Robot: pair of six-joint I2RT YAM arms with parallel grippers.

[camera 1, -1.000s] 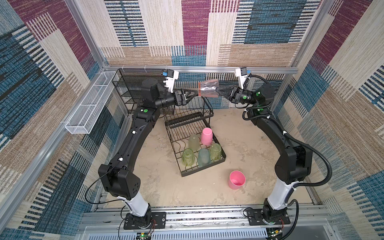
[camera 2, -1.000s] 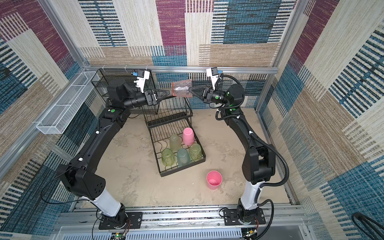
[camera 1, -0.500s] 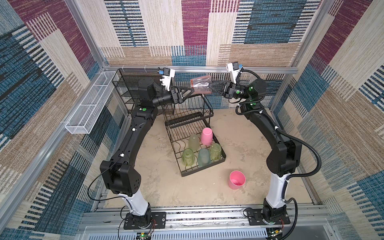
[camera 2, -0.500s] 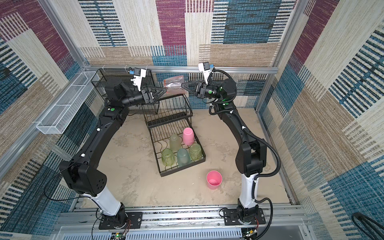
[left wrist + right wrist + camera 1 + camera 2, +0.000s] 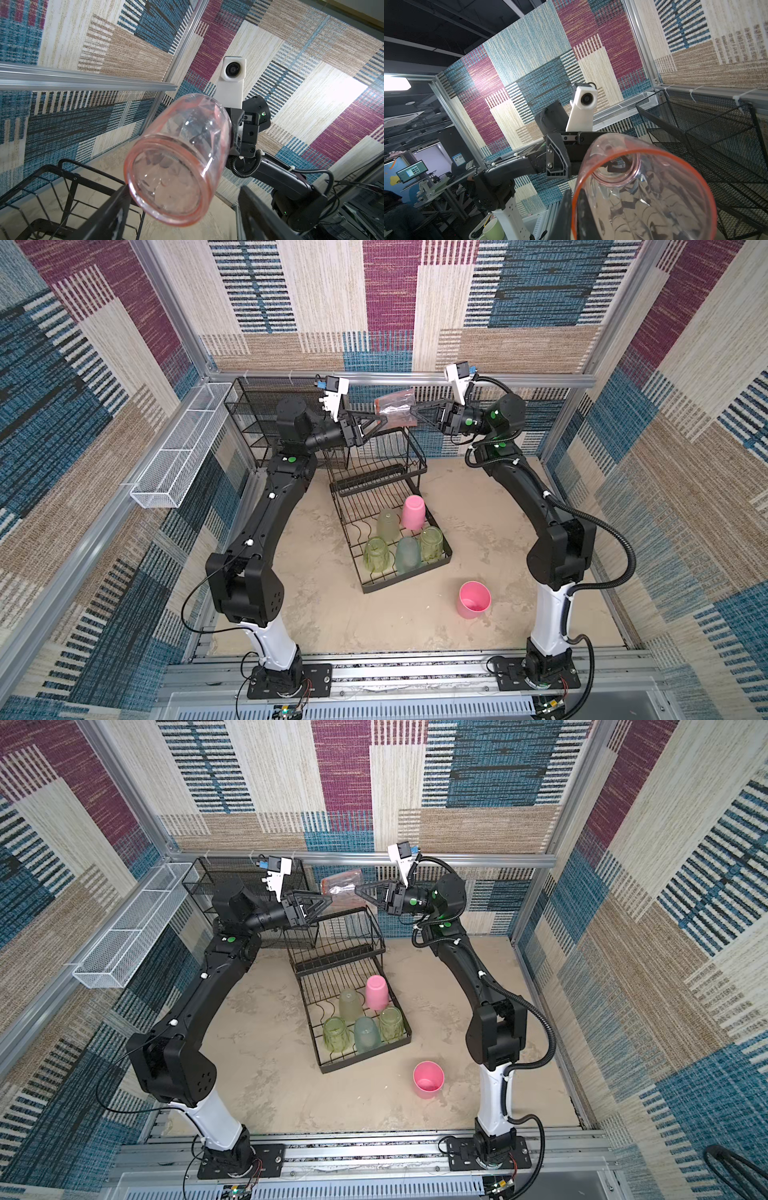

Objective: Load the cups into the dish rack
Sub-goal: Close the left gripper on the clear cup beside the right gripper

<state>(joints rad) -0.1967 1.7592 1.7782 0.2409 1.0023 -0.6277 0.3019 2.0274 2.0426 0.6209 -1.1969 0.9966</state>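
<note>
- The black mesh shelf (image 5: 253,414) stands at the back, just left of the dish rack (image 5: 423,456); a loose pink cup (image 5: 473,599) sits well apart.
- Our right gripper (image 5: 573,207) pinches the reddish cup (image 5: 395,410) by its rim, mid-air above the rack.
- Our left gripper (image 5: 182,190) gapes wide around its base. It's maybe touching, hard to tell.

No readable text; the distant monitor (image 5: 412,171) seems too blurred.
</note>
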